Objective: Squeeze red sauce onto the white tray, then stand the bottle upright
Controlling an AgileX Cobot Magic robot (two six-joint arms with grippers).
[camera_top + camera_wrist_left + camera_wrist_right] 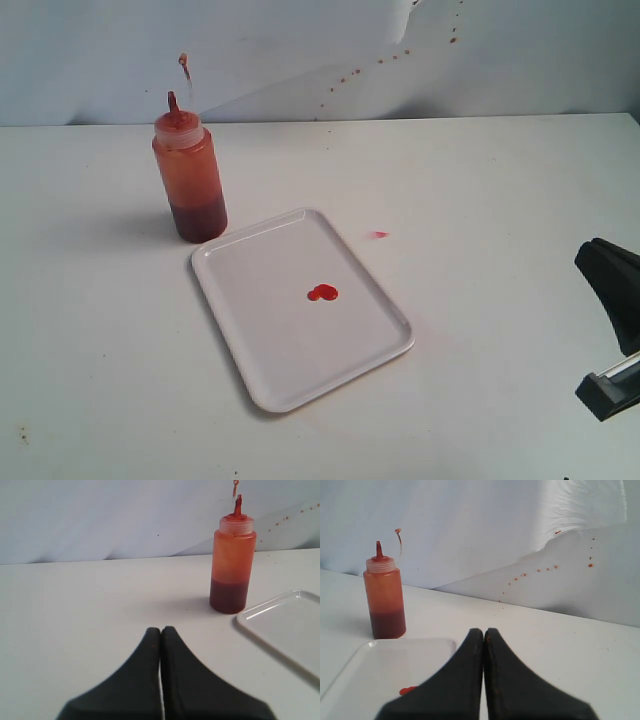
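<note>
The bottle (pixel 189 170) is stood upright on the table (pixel 500 180), far left. The white tray (pixel 260 350) is laid just beside it, nearer and to the right. The red sauce (pixel 322 293) is found about mid-tray. A speck (pixel 379 234) is noted on the table right of the tray.

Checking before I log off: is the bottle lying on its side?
No, the bottle stands upright on the table, just off the white tray corner.

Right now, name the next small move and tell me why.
Probably make no further reach, since the job looks done: the red sauce lies as a double blob on the white tray, the bottle stands upright beside the tray's corner, and the left gripper and right gripper are shut on nothing, clear of both.
</note>
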